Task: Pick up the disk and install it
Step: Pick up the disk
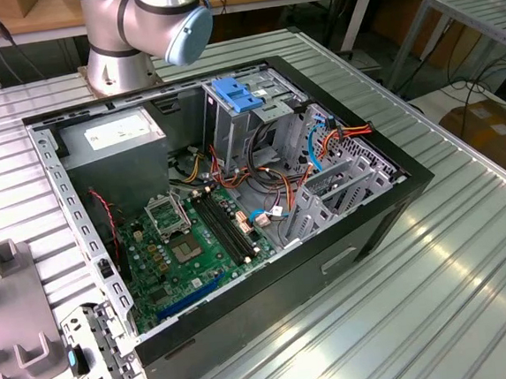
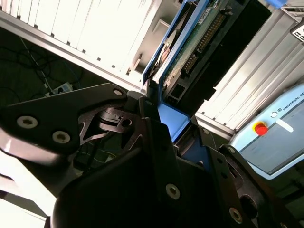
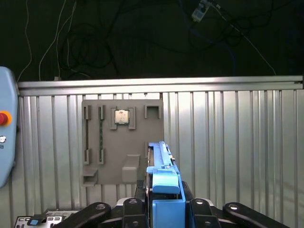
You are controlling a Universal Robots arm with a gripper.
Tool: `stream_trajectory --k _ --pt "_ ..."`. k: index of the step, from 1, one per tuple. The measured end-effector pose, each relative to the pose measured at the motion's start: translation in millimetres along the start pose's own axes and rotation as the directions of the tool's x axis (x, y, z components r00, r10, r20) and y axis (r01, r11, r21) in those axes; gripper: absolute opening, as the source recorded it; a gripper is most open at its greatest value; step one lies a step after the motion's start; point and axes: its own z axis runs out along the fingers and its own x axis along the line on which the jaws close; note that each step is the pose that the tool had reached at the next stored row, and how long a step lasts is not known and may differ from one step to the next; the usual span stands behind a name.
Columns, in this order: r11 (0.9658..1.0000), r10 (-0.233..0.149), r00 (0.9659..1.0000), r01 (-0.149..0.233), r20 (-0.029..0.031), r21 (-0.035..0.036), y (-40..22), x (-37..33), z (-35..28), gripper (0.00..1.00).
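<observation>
In both wrist views my gripper (image 3: 165, 195) (image 2: 176, 127) is shut on the disk (image 3: 163, 164), which stands edge-on between the black fingers (image 3: 140, 192). The second wrist view shows the disk (image 2: 197, 45) with its green circuit board, its connector row and a blue side rail, lifted off the ribbed metal table. In the first wrist view the disk sits above the table, near a grey fixture plate (image 3: 122, 156). In the exterior view the open computer case (image 1: 389, 222) lies on the table, with a metal drive cage topped by a blue latch (image 1: 238, 95).
Inside the case are a green motherboard (image 1: 195, 239), a grey power supply (image 1: 111, 135) and loose coloured cables (image 1: 337, 133). The arm's base (image 1: 118, 64) stands behind the case. The fixture plate holds a processor chip (image 3: 122, 116). A pendant with a red button (image 3: 4, 118) lies beside it.
</observation>
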Motion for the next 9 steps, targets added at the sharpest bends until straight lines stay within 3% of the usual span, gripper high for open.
stream_trajectory --k 9 --pt "1.0000 0.000 1.0000 0.000 0.0000 -0.0001 -9.4 1.6 0.0 0.37"
